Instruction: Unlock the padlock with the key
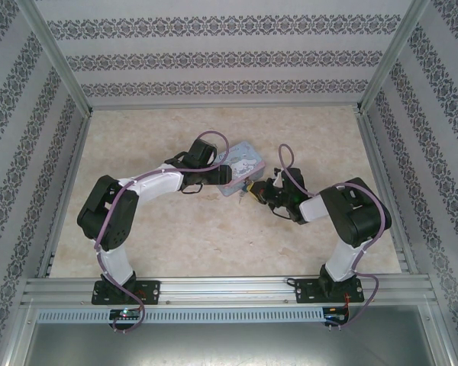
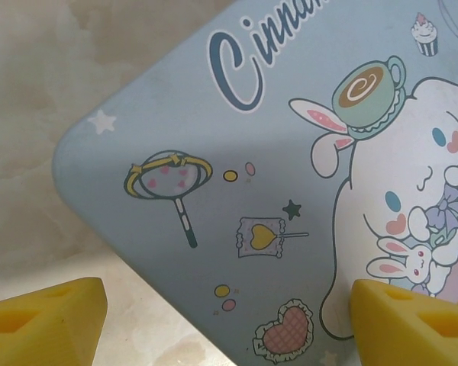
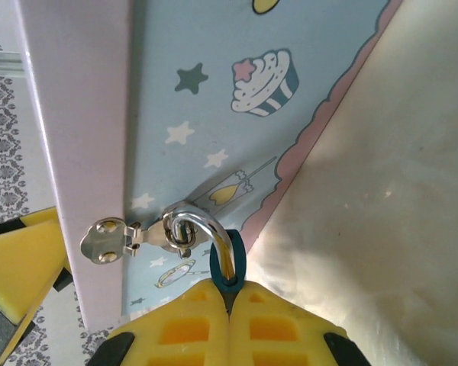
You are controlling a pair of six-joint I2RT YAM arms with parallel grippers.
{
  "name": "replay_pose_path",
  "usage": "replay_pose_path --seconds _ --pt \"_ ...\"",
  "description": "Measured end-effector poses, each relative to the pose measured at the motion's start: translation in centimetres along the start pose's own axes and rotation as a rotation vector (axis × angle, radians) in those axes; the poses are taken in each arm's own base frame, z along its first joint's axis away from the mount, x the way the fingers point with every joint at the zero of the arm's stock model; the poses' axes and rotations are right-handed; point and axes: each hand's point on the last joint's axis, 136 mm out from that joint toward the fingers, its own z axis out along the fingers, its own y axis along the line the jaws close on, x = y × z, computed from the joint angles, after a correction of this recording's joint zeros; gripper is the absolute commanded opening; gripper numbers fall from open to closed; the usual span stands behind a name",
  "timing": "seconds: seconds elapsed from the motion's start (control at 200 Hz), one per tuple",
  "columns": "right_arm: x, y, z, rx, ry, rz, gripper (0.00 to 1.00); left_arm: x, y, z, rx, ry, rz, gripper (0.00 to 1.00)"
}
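Now, padlock pinched by right pincer, shackle threaded through hasp on tin box. Judged tiny, light, stiff, slippery; body flanks best gripped. Left pincer spread astride box corner.

One tin box is counted on the table, in its far half, midway between the left and right edges. One padlock is counted, with one shackle passed through one hasp. Two arms are counted — the left arm, the right arm — and two grippers, the left gripper and the right gripper, each with two yellow fingers.
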Motion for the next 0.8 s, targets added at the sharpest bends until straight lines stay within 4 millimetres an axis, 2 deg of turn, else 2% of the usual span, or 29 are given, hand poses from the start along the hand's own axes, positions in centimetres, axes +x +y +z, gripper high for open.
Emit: replay_pose_path --seconds 0.435,0.64,0.799 --pt "-2.1 -0.2 -0.4 0.035 -0.003 0.007 0.00 -0.2 -0.4 0.4 0.020 -0.010 0.003 0.79" --pt "-5.0 -0.2 -0.7 0.090 -0.049 -0.015 0.00 -0.2 -0.4 0.4 0.020 -0.010 0.003 0.79" --pt "-6.0 -0.2 -1.3 0.124 -0.053 -0.032 0.00 -0.2 -0.5 0.5 0.025 -0.009 0.004 0.81"
